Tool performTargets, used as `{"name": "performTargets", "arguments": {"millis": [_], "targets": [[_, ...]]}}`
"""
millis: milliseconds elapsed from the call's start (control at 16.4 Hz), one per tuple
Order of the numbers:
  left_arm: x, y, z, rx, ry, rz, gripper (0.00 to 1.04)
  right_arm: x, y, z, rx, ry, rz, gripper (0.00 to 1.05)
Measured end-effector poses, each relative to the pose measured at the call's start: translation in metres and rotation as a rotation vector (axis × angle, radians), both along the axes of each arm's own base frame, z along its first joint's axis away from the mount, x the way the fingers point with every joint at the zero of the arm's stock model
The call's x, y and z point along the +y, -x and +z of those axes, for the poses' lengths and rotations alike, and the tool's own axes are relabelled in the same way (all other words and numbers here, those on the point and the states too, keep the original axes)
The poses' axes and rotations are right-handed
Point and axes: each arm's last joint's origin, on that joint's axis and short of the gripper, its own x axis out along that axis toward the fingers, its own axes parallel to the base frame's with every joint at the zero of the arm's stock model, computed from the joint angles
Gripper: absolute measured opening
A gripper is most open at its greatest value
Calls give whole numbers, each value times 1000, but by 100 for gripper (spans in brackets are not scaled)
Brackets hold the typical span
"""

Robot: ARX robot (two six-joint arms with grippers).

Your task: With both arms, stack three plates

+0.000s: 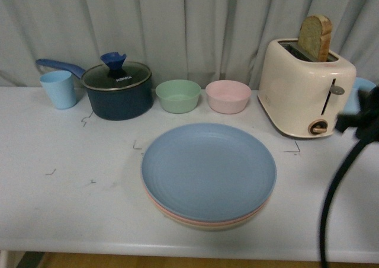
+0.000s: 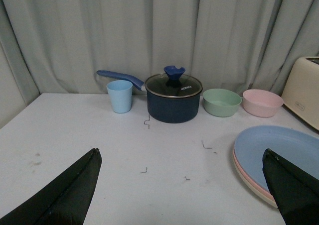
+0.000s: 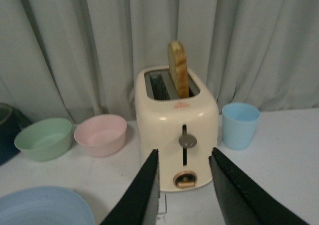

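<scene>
1. Plates first: blue plate (image 1: 208, 170) sits on top, low centre of the front view. Pink plate (image 1: 177, 216) shows as a thin edge just under it, and beige plate (image 1: 228, 226) peeks out at the very bottom.
2. All 3 look piled up on the white table (image 1: 71, 185), so I think the stacking is done & the job now is to back away w/o bumping.
3. Left gripper (image 2: 182, 190) fills the bottom corners of the left wrist view. Its fingers are spread wide & hold nothing. One tip is well above the stack's rim, so no need to lift up before moving.
4. Right gripper (image 3: 183, 185) is low centre in the right wrist view, fingers apart, nothing between them. It points at the toaster (image 3: 177, 135) w/ bread (image 3: 178, 68) sticking out.
5. Right arm (image 1: 355, 125) is at the right edge of the front view, close by the toaster. Pull it back slow so it doesn't knock it.
6. Green bowl (image 1: 177, 95), pink bowl (image 1: 228, 96), pot (image 1: 116, 90) & cup (image 1: 58, 88) sit up top, well away. Leave them be.
</scene>
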Motion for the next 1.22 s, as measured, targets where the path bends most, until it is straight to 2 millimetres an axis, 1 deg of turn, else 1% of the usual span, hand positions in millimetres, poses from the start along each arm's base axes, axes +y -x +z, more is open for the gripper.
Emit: {"name": "performTargets", "arguments": {"millis": [61, 183, 305, 366, 427, 489, 550, 611, 733, 855, 1038, 1221], "targets": [[0, 0, 0, 0, 0, 0, 98, -5, 15, 14, -52, 7, 6, 28], [0, 0, 0, 1, 0, 0, 98, -15, 49, -1, 39, 38, 29, 1], [0, 0, 0, 1, 0, 0, 98, -25, 71, 16, -33, 30, 7, 2], [0, 0, 0, 1, 0, 0, 98, -27, 82, 16, -21, 31, 16, 2], [0, 0, 0, 0, 0, 0, 98, -29, 90, 14, 33, 34, 24, 2], [0, 0, 0, 1, 0, 0, 98, -32, 98, 21, 11, 33, 17, 2], [0, 0, 0, 1, 0, 0, 98, -41, 107, 30, -35, 31, 18, 2], [0, 0, 0, 0, 0, 0, 98, -45, 115, 28, -24, 30, 1, 2], [0, 0, 0, 0, 0, 0, 98, -44, 125, 24, 3, 30, 12, 2], [0, 0, 0, 0, 0, 0, 98, -44, 134, 28, -25, 30, 11, 2], [0, 0, 0, 0, 0, 0, 98, -44, 145, 26, -11, 30, 11, 2], [0, 0, 0, 0, 0, 0, 98, -44, 152, 29, -24, 30, 11, 2]]}}
